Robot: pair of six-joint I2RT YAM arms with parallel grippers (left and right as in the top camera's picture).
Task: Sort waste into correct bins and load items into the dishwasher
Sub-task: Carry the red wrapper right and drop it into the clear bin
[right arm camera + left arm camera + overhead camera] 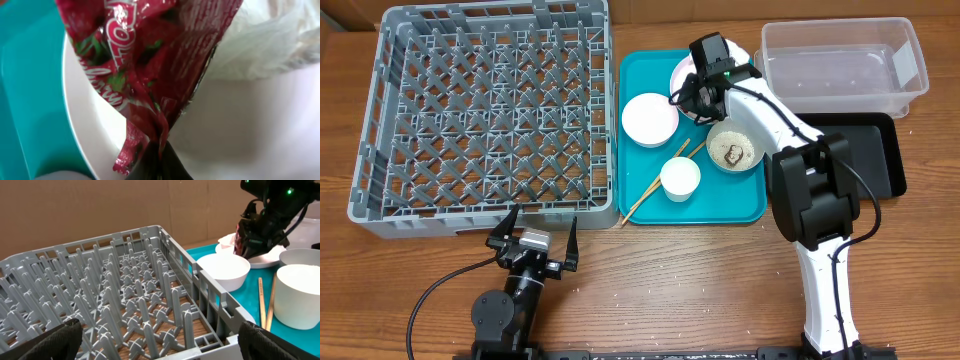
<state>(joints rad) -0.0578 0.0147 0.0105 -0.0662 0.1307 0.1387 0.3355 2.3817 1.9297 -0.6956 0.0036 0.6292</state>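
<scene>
My right gripper (159, 162) is shut on the red wrapper (145, 65) and holds it just over the white plate (240, 130) at the back of the teal tray (655, 195). The crumpled napkin (265, 40) lies on the plate beside it. In the overhead view the right gripper (692, 92) hides the wrapper. One white bowl (650, 118) is empty; the other bowl (735, 148) holds rice and a brown lump. The cup (680, 178) and chopsticks (655, 190) lie on the tray. My left gripper (533, 236) is open, in front of the grey dish rack (485, 110).
The clear tub (845, 65) stands at the back right, with the black tray (875, 150) just in front of it. The right arm's base (820, 210) stands at the front right, in front of the black tray. The rack (130, 295) fills the left wrist view.
</scene>
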